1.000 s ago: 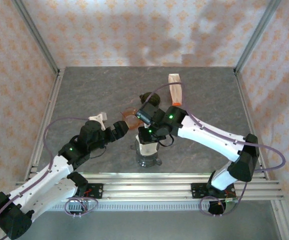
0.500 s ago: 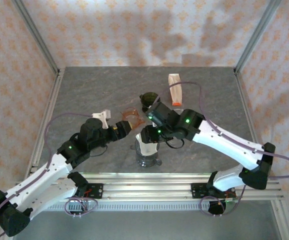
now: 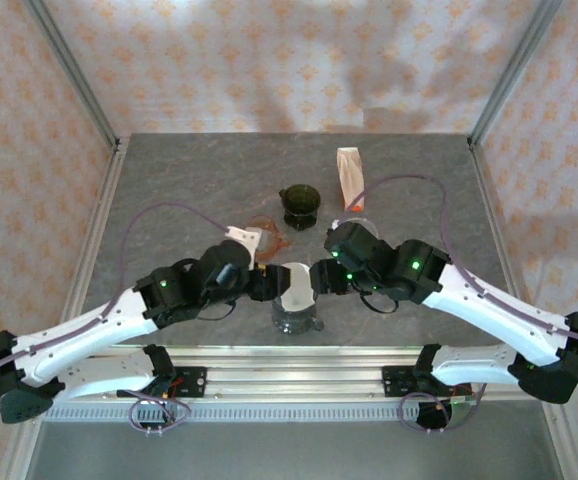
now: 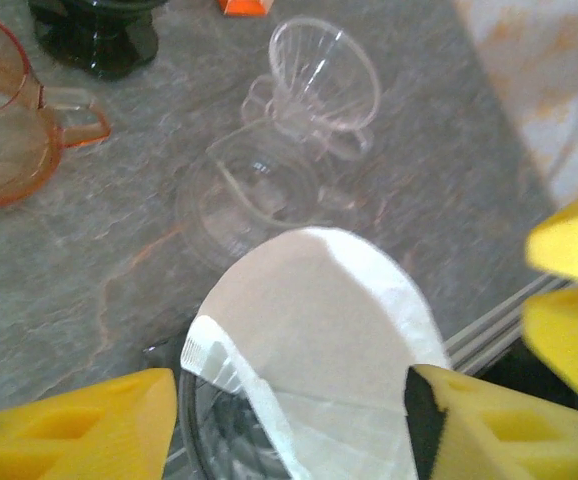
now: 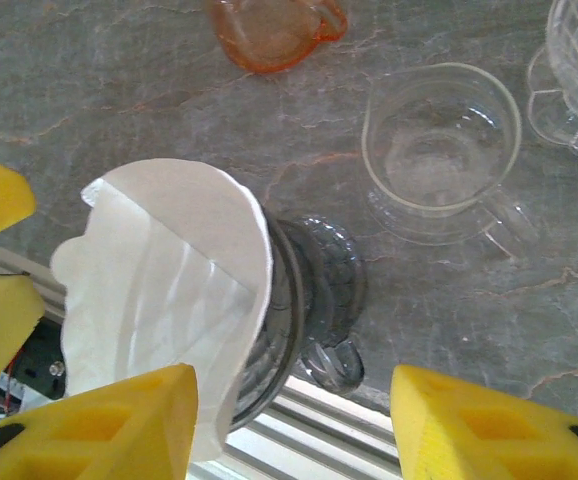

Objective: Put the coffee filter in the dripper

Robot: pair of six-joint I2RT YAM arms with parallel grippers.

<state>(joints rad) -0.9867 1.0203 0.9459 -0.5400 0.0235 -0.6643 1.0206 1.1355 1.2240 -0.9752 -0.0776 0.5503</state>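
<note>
Coffee filter (image 4: 319, 320) stands in the ribbed glass (image 5: 314, 280), a gripper on each side.
Light, floppy paper, easily creased, so pinch its upper rim gently. Left gripper (image 4: 291, 390) and right gripper (image 5: 294, 385) straddle the glass, jaws spread, neither clearly pinching. The dripper (image 4: 324, 70) is the ribbed glass itself.

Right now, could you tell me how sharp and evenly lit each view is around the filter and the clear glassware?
Top external: even light, soft arm shadows on the back wall, coffee filter bright but legible. Left wrist: yellow fingers blurred at the near edge, clear pitcher faint and low in contrast. Right wrist: filter crisp, its own fingers soft, no strong glare.
</note>
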